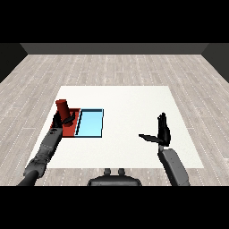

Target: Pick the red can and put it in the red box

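The red can (62,108) stands tilted over the red tray (71,128) at the left of the table. My left hand (61,121) is curled round the can's lower part, and the can's top sticks out above the fingers. The hand hides the can's base, so I cannot tell whether it touches the tray. My right hand (162,132) is far off at the right side of the table, fingers straight and pointing up, thumb spread to the left, holding nothing.
A light blue tray (91,123) lies right beside the red tray on its right. The white table (129,103) stretches between the trays and my right hand. Grey wooden floor surrounds the table.
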Available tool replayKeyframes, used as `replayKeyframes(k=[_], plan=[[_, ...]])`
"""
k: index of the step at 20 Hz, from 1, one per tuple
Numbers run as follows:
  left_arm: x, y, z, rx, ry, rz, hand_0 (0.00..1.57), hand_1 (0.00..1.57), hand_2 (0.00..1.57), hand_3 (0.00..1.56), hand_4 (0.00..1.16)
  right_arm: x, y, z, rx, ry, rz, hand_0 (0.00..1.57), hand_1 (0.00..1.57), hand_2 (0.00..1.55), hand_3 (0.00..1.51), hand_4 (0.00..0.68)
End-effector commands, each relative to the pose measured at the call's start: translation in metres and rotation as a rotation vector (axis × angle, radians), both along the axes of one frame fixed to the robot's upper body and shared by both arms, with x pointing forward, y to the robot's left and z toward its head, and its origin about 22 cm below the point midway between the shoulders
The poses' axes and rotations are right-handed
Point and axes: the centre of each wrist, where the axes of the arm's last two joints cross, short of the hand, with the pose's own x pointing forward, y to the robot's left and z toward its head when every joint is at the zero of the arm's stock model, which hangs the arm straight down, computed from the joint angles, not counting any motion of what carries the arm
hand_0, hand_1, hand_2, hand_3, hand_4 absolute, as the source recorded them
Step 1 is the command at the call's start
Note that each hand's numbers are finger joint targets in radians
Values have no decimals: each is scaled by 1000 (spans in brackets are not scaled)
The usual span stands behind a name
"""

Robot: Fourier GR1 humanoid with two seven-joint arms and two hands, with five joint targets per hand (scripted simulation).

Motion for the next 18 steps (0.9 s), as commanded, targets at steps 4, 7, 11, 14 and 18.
replayKeyframes(k=[4,7,11,14,18], plan=[[8,-9,-15,24,252,128,738,738,732,737,812,23,-2,-2,36,14,-11,0,0,0,0,0],[-19,4,-43,47,349,163,671,671,671,0,720,24,-11,-14,23,10,-7,0,0,0,0,0],[-39,11,-60,-53,399,268,913,913,910,147,711,27,-2,-19,29,12,0,0,0,0,0,0],[-37,27,-49,-89,391,318,1285,1285,1170,0,698,20,-12,-19,54,-10,-11,0,0,0,0,0],[-37,41,-41,-94,503,238,0,0,0,0,0,22,2,-23,45,-19,-23,0,0,0,0,0]])
